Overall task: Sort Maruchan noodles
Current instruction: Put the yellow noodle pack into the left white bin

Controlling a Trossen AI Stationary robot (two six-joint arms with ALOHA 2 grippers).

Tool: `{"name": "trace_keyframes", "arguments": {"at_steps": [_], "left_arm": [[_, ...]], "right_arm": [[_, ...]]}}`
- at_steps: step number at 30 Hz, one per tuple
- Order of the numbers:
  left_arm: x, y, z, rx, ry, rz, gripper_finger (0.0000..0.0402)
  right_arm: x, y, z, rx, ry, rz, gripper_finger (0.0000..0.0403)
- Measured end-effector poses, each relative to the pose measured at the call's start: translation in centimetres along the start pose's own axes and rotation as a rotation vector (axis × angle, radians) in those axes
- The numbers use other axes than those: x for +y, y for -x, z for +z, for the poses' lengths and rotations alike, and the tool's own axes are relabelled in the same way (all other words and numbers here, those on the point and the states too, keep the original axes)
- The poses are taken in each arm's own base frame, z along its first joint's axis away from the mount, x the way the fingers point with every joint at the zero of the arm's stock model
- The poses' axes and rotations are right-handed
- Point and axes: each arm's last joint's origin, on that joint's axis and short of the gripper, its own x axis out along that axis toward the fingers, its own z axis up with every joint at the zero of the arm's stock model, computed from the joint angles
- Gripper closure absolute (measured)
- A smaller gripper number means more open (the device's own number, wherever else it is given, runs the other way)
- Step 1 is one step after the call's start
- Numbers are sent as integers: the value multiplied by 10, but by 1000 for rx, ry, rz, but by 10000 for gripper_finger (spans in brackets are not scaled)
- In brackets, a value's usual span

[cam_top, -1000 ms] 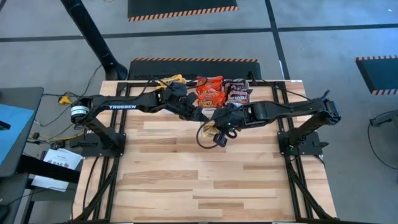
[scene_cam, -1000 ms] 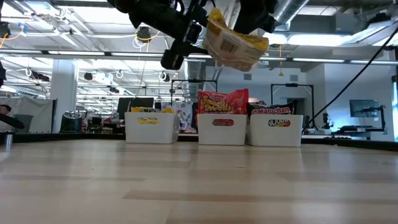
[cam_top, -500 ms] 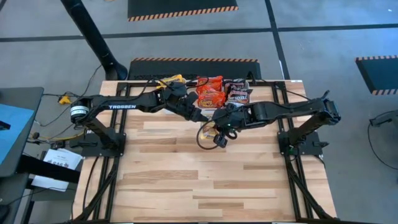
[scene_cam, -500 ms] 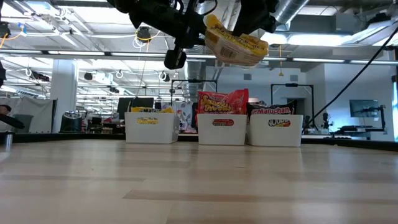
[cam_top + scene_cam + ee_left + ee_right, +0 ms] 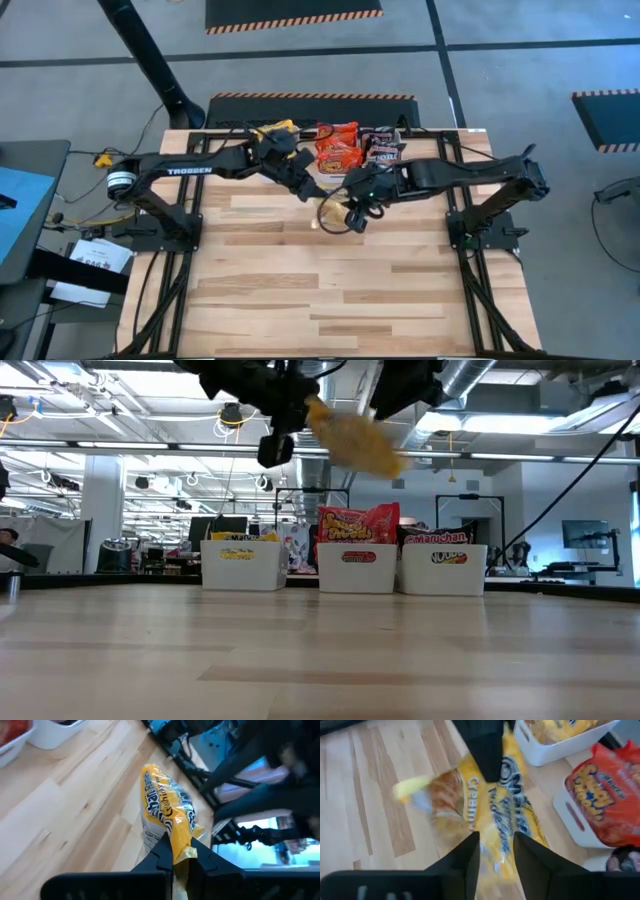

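A yellow packet point(image 5: 334, 214) hangs in the air above the table point(image 5: 330, 290), just in front of the red bin point(image 5: 357, 571), the middle of three white bins lined up along the table's far edge. In the low view the packet point(image 5: 352, 440) sits well above the red bin and is blurred.

The left gripper point(image 5: 180, 854) has its jaws pressed onto one crimped end of the packet point(image 5: 167, 815), pinching it. It reaches from the yellow-bin side of the red bin. The right gripper point(image 5: 495, 849) comes from the other side; the packet point(image 5: 505, 820) lies just beyond the tips of its fingers, which stand a little apart and have let it go. In the high view the two grippers, left point(image 5: 305, 187) and right point(image 5: 355, 198), meet just in front of the red bin.

The red bin holds red packets point(image 5: 357, 522). To its left stands the yellow bin point(image 5: 240, 565) with yellow packets point(image 5: 560, 729) in it; to its right the dark bin point(image 5: 443, 570) holds dark packets point(image 5: 441, 538).
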Motion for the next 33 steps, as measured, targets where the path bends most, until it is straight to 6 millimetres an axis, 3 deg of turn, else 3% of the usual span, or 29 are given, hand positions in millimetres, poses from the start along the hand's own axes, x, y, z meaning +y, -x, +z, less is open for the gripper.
{"name": "trace_keyframes", "arguments": {"at_steps": [5,11,25,30,33], "left_arm": [[3,20,4,-15,-29,71,401],[4,60,12,-57,-97,150,401],[5,170,24,-325,-337,454,401],[21,188,23,-283,-373,541,401],[43,186,20,-276,-362,505,401]], "right_arm": [[1,16,12,-39,-11,26,235],[2,31,26,-95,-15,53,221],[-18,31,37,-115,-27,3,223],[-31,29,41,-119,-58,-27,223],[-39,27,43,-121,-78,-47,223]]}}
